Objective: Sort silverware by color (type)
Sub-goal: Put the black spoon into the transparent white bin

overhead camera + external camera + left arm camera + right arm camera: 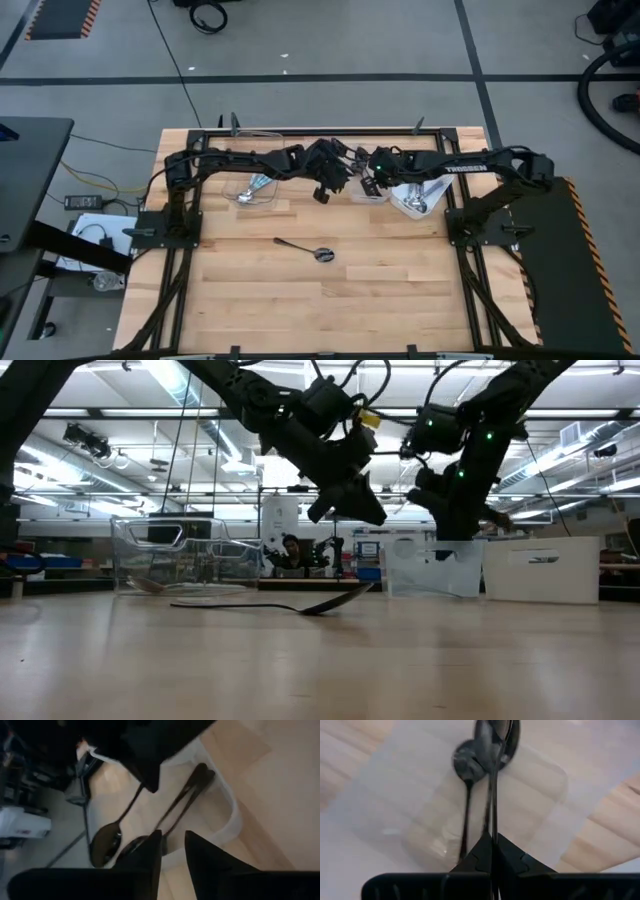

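Observation:
My right gripper [493, 840] is shut on a dark spoon [493, 795] over a small clear container [545, 785] at the table's far middle. More dark spoons [192, 785] lie in that container [227, 815]. My left gripper [173, 855] hovers just left of it, open, with nothing between its fingers. In the high view the two grippers [322, 192] [368, 187] stand side by side. Another dark spoon [305, 247] lies flat on the table's middle. Silver spoons with light-blue handles [252, 188] lie in a clear container at the far left. My right gripper pinches the dark spoon's thin handle [493, 831] between its two fingers, coming from above at a slant. The fingers lie along the spoon, which points away below them with its bowl [106, 843] down in the container. Whether the bowl rests on the bottom, I cannot tell.
A white bin [412, 200] stands right of the small container, under my right arm. The large clear container [170, 555] stands at the far left. The wooden table [320, 300] lies bare toward its near edge apart from the lone spoon.

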Action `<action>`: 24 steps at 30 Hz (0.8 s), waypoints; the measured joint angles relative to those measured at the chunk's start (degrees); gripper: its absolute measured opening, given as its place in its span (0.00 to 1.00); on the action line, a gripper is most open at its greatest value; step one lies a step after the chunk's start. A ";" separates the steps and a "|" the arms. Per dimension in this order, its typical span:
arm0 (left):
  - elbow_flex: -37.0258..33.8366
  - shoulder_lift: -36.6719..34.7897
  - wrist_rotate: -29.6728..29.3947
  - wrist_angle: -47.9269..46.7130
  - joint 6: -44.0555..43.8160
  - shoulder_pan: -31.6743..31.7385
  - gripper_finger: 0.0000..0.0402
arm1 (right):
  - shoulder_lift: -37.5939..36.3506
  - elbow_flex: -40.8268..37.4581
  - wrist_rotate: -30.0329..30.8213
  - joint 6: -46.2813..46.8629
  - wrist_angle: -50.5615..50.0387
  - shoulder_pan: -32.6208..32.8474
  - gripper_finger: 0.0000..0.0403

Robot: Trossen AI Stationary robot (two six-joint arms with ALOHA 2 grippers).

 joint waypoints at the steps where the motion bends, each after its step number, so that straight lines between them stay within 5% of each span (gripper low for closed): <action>1: -0.16 0.01 -0.44 -0.25 -1.15 -0.15 0.21 | 0.64 0.00 -0.10 -0.04 -0.01 -0.40 0.03; 13: -2.25 -0.83 -1.86 -14.98 -14.07 -3.29 0.10 | -0.72 -0.02 -4.79 -5.30 0.01 -1.41 0.19; 24: -2.25 -0.87 -3.05 -27.61 -30.32 -11.83 0.10 | -13.41 -0.02 -7.01 -11.84 2.06 2.60 0.27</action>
